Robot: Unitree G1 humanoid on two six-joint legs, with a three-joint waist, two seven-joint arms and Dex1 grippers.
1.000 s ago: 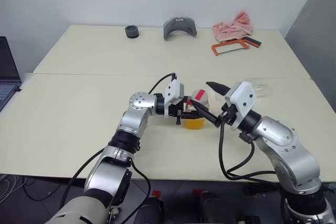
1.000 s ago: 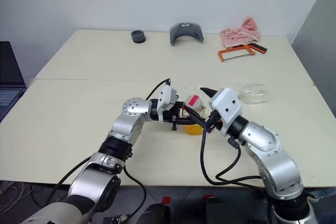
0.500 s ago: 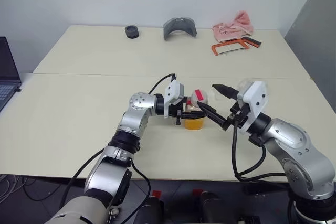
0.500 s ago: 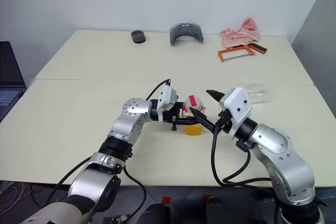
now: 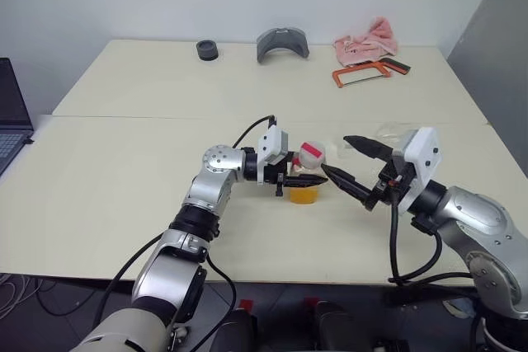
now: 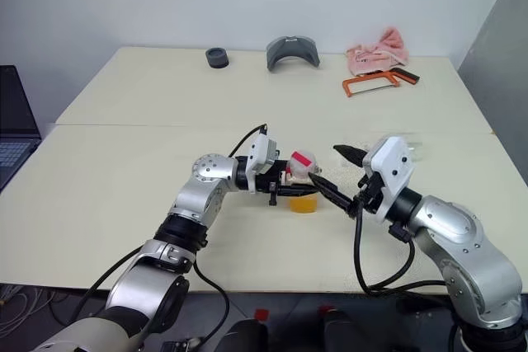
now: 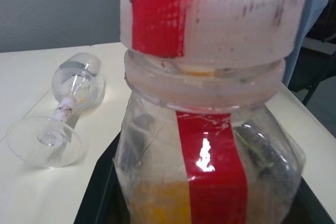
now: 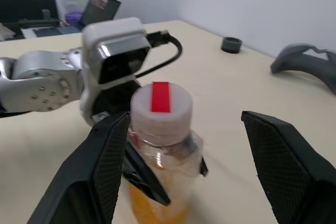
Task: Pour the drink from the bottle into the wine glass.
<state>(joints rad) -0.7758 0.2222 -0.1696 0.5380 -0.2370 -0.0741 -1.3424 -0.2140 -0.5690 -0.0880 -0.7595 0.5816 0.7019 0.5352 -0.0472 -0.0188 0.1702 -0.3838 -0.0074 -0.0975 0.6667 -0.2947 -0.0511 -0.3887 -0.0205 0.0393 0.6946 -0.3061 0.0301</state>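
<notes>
On the bench (image 5: pixel 124 162), seen from the head, the left claw (image 5: pixel 290 180) is clamped on the bottle (image 5: pixel 307 176), upright and capped, the drink (image 5: pixel 304 195) low inside. The right claw (image 5: pixel 350 164) hangs beside the cap (image 5: pixel 311 152), fingers apart. From the left wrist, the wine glass (image 7: pixel 59 120) lies on its side, well apart. From the right wrist, the spread fingers (image 8: pixel 100 171) flank the cap; closing squarely on it and twisting should free it, then the glass needs standing up.
</notes>
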